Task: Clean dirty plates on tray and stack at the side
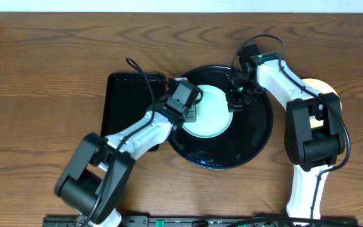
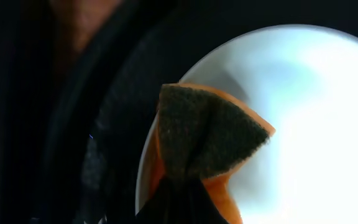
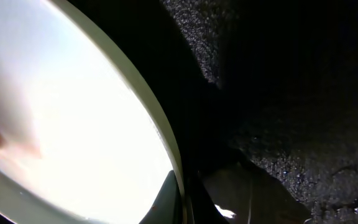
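A pale mint-blue plate (image 1: 212, 116) lies in the round black tray (image 1: 251, 142). My left gripper (image 1: 192, 112) is shut on an orange sponge with a dark scouring face (image 2: 204, 134), which is moving over the plate's left rim (image 2: 316, 112). My right gripper (image 1: 236, 98) is shut on the plate's right rim (image 3: 166, 143), one finger over the plate and one outside it above the tray floor (image 3: 291, 93). A pale yellow plate (image 1: 317, 85) lies on the table at the right, mostly hidden by my right arm.
A smaller black rectangular tray (image 1: 126, 104) sits just left of the round tray, under my left arm. Brown wood tabletop (image 1: 43, 75) spreads to the left and along the back.
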